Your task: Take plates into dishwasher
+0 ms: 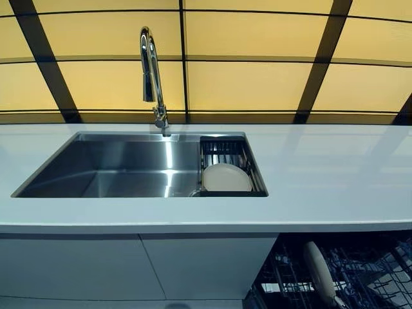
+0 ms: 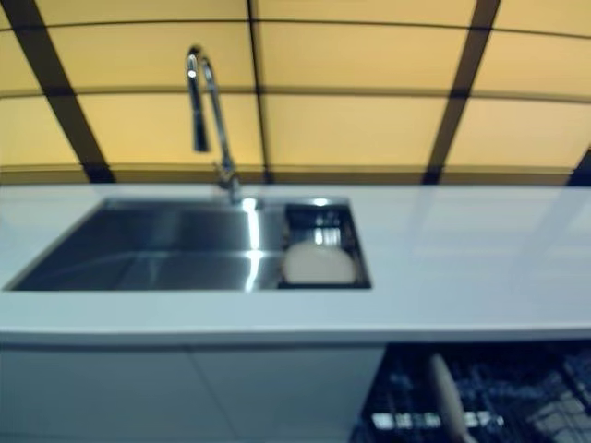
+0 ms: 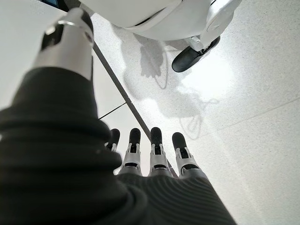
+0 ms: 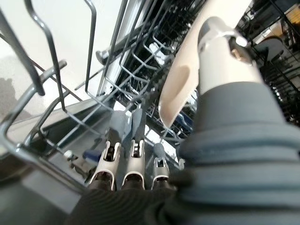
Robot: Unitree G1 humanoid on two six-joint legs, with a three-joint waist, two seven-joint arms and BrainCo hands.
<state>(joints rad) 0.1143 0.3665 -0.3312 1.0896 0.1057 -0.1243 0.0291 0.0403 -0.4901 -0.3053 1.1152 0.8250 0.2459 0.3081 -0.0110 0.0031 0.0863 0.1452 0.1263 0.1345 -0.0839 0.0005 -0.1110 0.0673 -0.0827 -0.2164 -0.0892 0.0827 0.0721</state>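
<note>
A steel sink (image 1: 116, 167) is set into the pale counter (image 1: 335, 174), with a tall chrome faucet (image 1: 151, 71) behind it. At the sink's right end a small dark rack (image 1: 228, 154) holds one cream plate (image 1: 224, 178), leaning there. Below the counter on the right, the dishwasher rack (image 1: 360, 270) is pulled out, and another cream plate (image 4: 180, 86) stands on edge among its wire tines. The right hand (image 4: 133, 154) is down inside that rack, its fingers fairly straight and pointing into the wires beside the plate, not closed on it. The left hand (image 3: 154, 154) hangs over the speckled floor (image 3: 262, 93), fingers straight and apart, holding nothing.
</note>
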